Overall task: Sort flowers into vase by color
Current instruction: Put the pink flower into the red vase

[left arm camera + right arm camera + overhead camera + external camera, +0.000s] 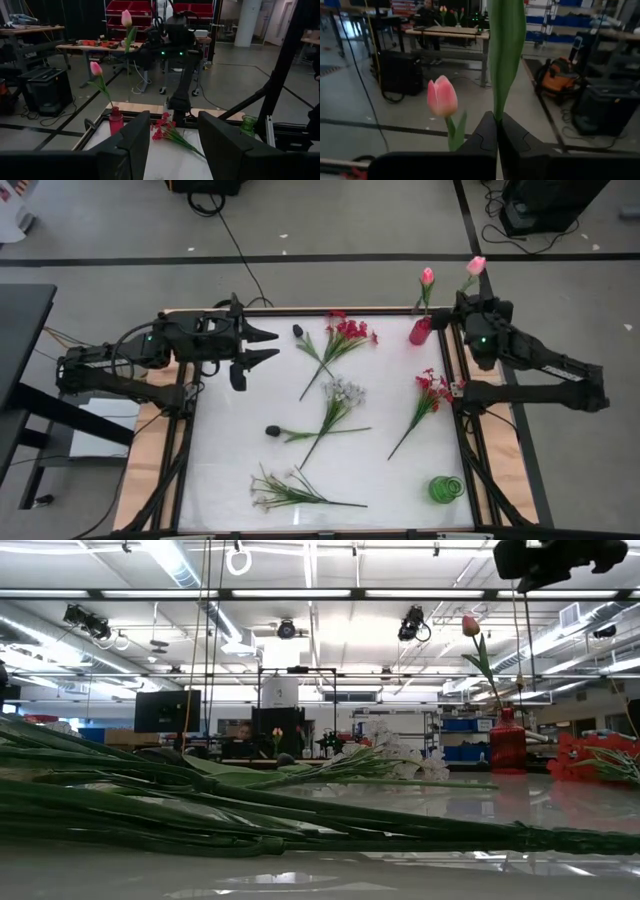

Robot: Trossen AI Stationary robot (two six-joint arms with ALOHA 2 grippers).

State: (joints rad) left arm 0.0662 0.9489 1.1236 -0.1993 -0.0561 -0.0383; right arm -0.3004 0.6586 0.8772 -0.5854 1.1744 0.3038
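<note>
High view, right gripper (470,298): it is being kept over the table's far right corner, just beside the red vase (420,331), with its fingers pressed together.
Right wrist view, grip: a green stem (506,55) is being pinched between the two closed fingers (482,140), rising straight up out of them.
Held flower: a pink tulip (476,266) is being carried above the gripper; its bud is out of frame in the low view.
Red vase: one pink tulip (427,277) is already being held upright in it.
Left gripper (270,345): it is being held over the table's far left edge, its fingers spread apart and nothing being gripped between them.
Table (230,470): red blossom sprays (345,335) and (432,390), white sprays (343,392) and (275,490), and dark buds (298,331) and (272,431) are lying flat.
Green vase (446,489): it is standing near the right front corner, well apart from both grippers.
</note>
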